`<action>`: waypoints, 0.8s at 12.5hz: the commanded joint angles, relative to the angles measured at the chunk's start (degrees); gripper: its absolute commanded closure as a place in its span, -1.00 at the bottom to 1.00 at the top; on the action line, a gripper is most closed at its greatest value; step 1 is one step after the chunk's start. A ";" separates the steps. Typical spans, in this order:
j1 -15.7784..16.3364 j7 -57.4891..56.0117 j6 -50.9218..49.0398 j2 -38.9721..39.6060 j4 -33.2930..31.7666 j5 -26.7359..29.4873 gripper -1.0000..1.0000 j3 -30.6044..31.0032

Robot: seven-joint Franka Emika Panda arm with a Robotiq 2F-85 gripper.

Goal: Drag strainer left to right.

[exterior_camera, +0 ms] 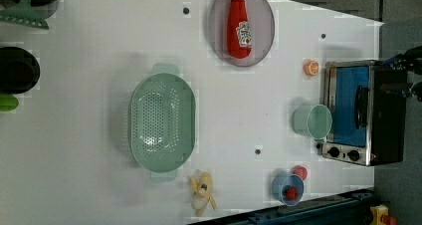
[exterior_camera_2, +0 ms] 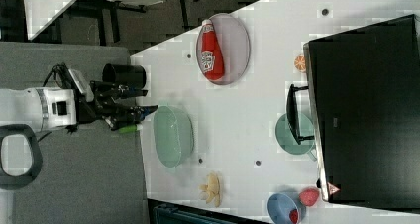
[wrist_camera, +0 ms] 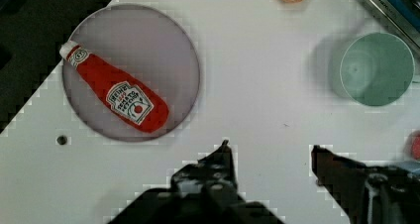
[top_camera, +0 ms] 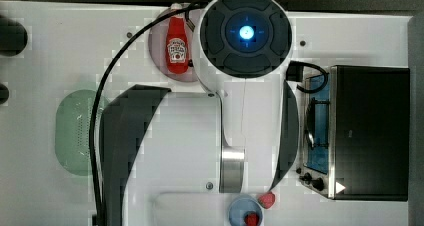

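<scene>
While the arm [exterior_camera_2: 44,110] hangs well above the counter [exterior_camera: 89,75], I count one strainer [exterior_camera: 161,121], one ketchup bottle [exterior_camera: 239,26] lying on one round grey plate [exterior_camera: 263,33], one mint cup [exterior_camera: 312,121], one orange slice [exterior_camera: 311,67], one yellow plush toy, one blue bowl [exterior_camera: 281,187] with a red piece inside and a second red piece [exterior_camera: 299,172] just beside it, and one toaster oven [exterior_camera: 363,113].

My fingers [wrist_camera: 270,152] stand spread apart with nothing between them, pointing down at bare counter between the plate and the cup in the wrist view.

The strainer sits upright on the left view's left half, apart from everything else, its tab handles pointing toward the plate side and the plush toy side. To the left view's right of it lies an open stretch of white counter before the cup and oven. The plush toy lies near the strainer's lower end, close to the counter's front edge, and the blue bowl sits by that same edge.

From the top view the arm's body covers the middle of the counter and a black cable [top_camera: 97,131] crosses the strainer. Dark and green things at the left view's left edge are cut off, and I cannot make out what they are.
</scene>
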 commanded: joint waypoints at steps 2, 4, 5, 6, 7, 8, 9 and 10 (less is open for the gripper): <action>-0.64 3.43 -6.07 -22.40 -13.08 -1.30 -0.81 -1.11; 0.11 3.45 -6.07 -22.01 -13.19 0.00 -1.00 0.98; 0.83 3.49 -6.06 -21.49 -13.30 1.14 -1.00 2.92; 1.57 3.86 -5.97 -20.72 -13.48 2.19 -1.00 5.36; 2.21 4.51 -5.96 -19.71 -13.72 2.59 -1.00 8.18; 2.65 6.01 -5.95 -18.40 -13.89 2.59 -1.00 11.38; 2.86 8.29 -5.90 -16.78 -13.96 2.60 -1.00 14.72; 2.96 11.77 -5.56 -14.88 -13.97 2.60 -1.00 18.05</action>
